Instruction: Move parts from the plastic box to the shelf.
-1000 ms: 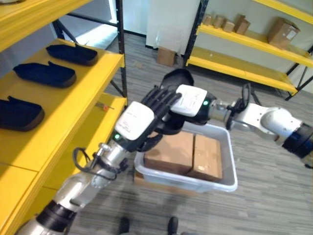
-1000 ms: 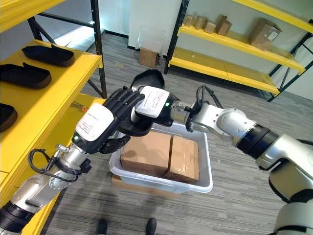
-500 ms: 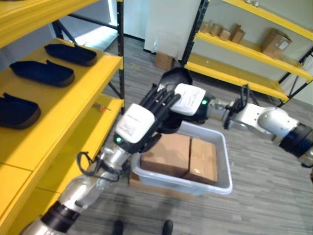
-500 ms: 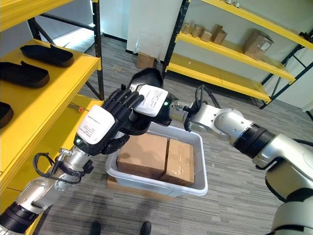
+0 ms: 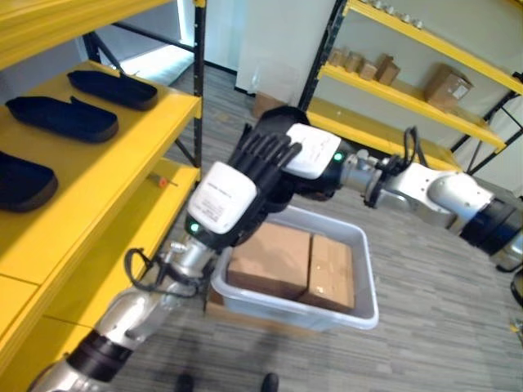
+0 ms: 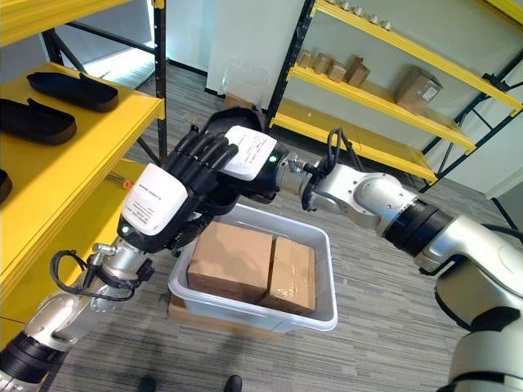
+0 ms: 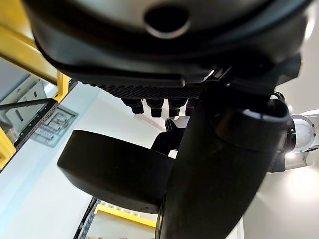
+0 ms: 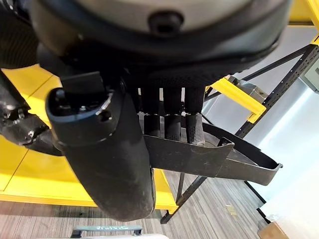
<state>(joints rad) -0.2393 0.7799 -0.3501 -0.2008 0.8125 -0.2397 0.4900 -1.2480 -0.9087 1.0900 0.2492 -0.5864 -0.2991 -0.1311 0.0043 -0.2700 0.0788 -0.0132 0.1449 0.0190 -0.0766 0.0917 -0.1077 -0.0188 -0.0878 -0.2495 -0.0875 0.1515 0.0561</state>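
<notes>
Compared with the earlier frames, the right arm has carried the black part (image 6: pixel 219 124) slightly higher and nearer the yellow shelf (image 5: pixel 122 163), and the camera has shifted so that the plastic box (image 5: pixel 364 278) sits lower and smaller in view. The part, a dark moulded tray-like piece, is held in mid-air above the far-left corner of the box, between the two hands. Right hand (image 5: pixel 315 159): its fingers (image 8: pixel 172 119) are curled over the part's rim with the thumb beside them, as the right wrist view shows, so it grips the part. Left hand (image 5: pixel 237 192): its fingers (image 5: pixel 265 151) reach up along the part; in the left wrist view the fingertips (image 7: pixel 154 105) lie against the part's dark body (image 7: pixel 114 169) and the thumb (image 7: pixel 219 164) wraps in front of it, but this hand is still open. The plastic box, pale grey and open-topped, rests on a flat cardboard sheet (image 6: pixel 196 314) on the floor and contains two brown cardboard cartons (image 5: pixel 270 261) side by side. On the shelf to the robot's left lie three similar black parts (image 5: pixel 61 118) in a row, well apart from the held one. Behind the box stands a second yellow rack (image 6: pixel 384 147) bearing several cardboard boxes (image 6: pixel 413 88).
</notes>
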